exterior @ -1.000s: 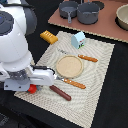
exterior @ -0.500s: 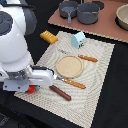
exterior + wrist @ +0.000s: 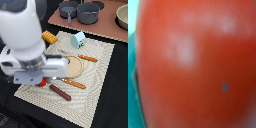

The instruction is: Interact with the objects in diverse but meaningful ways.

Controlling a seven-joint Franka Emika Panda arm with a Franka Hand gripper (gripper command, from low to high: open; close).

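The arm has risen and shifted sideways since a second ago, and the jaws have narrowed: the arm is hunched over the placemat's [image 3: 97, 75] near corner at the exterior view's left, so I'm judging the tomato pick as now lifting. Working downward in size, the round plate [image 3: 74, 66] is sitting mid-mat, the milk carton [image 3: 78, 39] near the far edge, the sausage [image 3: 60, 92] along the near edge. The red tomato [image 3: 193, 65] is filling my wrist view, right against the tool [image 3: 42, 80]; the jaws are most likely clamped on it.
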